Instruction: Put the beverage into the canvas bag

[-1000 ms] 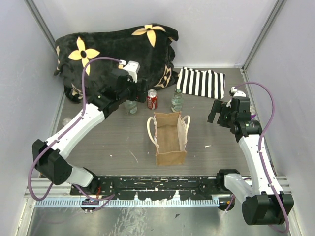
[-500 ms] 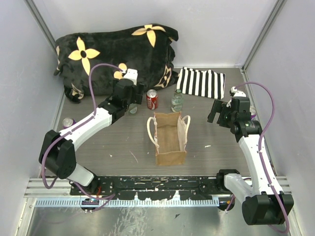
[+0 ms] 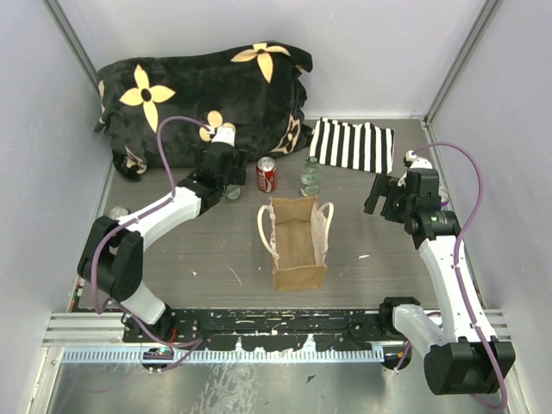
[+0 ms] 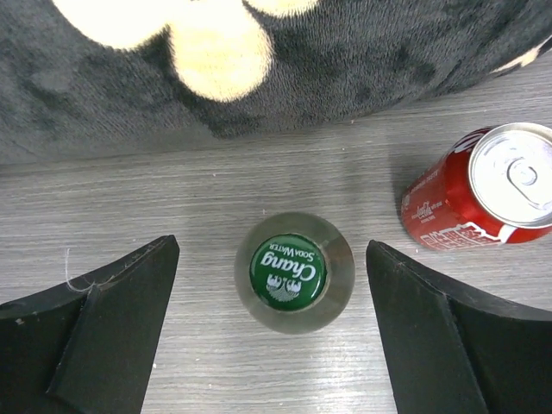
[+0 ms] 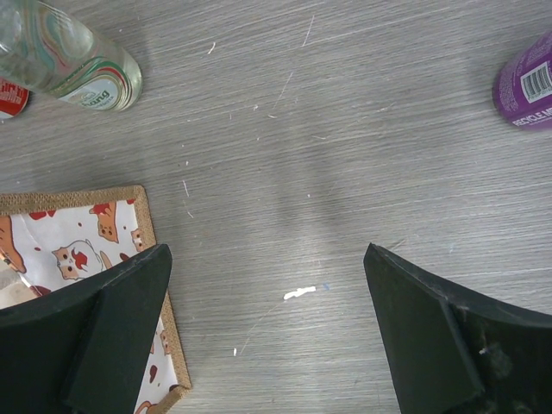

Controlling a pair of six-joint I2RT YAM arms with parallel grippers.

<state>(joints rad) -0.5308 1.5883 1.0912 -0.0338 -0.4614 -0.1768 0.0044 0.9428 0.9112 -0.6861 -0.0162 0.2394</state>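
The tan canvas bag stands open in the middle of the table, and its rim and cat-print lining show in the right wrist view. A clear glass bottle with a green cap stands upright between the open fingers of my left gripper, untouched. In the top view that gripper hangs over this bottle. A red can stands just to its right and also shows in the left wrist view. A second glass bottle stands behind the bag. My right gripper is open and empty, right of the bag.
A black flowered blanket lies along the back, close behind my left gripper. A striped cloth lies at the back right. A purple can stands by my right arm. Another can stands at the far left.
My left arm has swung in and lowered, so its open gripper now straddles the green-capped bottle. The right arm has not moved.
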